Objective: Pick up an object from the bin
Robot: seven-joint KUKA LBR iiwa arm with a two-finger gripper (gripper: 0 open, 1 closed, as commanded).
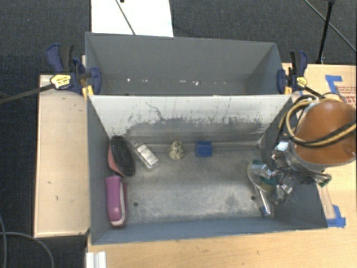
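The pick looks barely begun: nothing is seen lifted, and every loose thing lies on the floor of the grey bin (189,197). Taking the blue cube (203,148) near the back wall as the mark, the gripper (263,200) hangs low well to the right of it and nearer the front, over bare metal by the right wall. Whether the claw is wide or narrow cannot be told, and no thing is seen in it. Just left of the cube sits a small pale lump (176,149), and further left a clear wrapped piece (146,155). Beyond that, against the left wall, lies a black brush (121,156), with a purple oblong thing (115,200) in front of it. Choosing a target, closing on it and lifting all appear left to do. The cube is the nearest candidate.
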